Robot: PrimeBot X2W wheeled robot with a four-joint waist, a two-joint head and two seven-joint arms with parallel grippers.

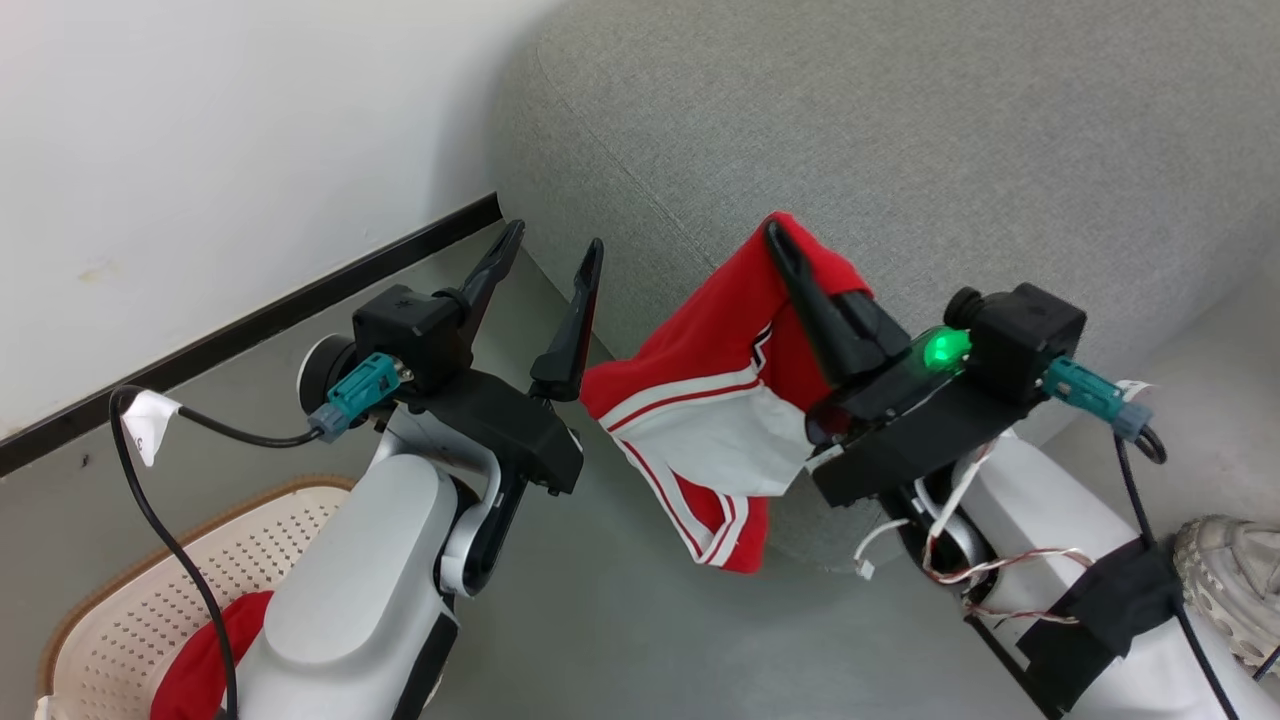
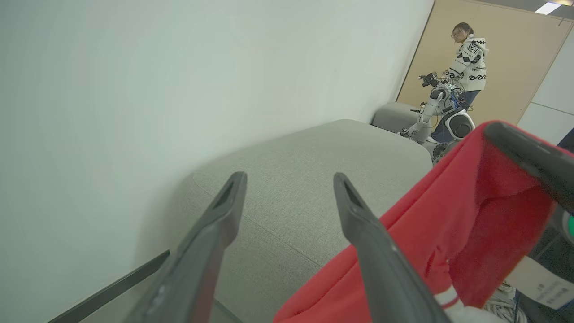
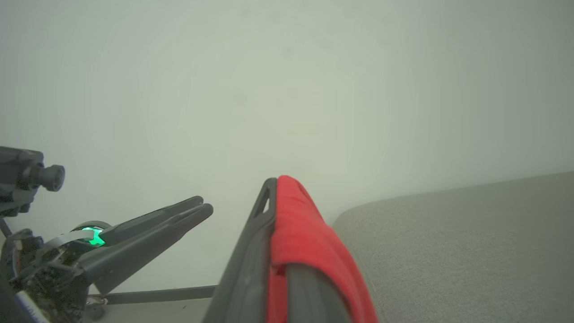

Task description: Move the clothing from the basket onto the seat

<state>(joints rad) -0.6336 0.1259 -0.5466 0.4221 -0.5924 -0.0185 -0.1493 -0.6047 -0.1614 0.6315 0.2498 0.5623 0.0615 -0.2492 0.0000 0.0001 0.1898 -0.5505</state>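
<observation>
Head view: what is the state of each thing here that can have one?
left gripper, open, holding nothing.
right gripper, shut on the red shorts.
red shorts, hanging in the air before the sofa.
laundry basket, on the floor, one red piece inside.
green light, lit.

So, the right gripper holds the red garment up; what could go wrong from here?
The clothing hangs from the shut right gripper at the edge of the seat, seemingly above the floor; released here, it may miss.
Cloth is draped over the gripper's tip, so it might cling on opening.
A shoe is close to the right arm; a swing could hit it.
</observation>
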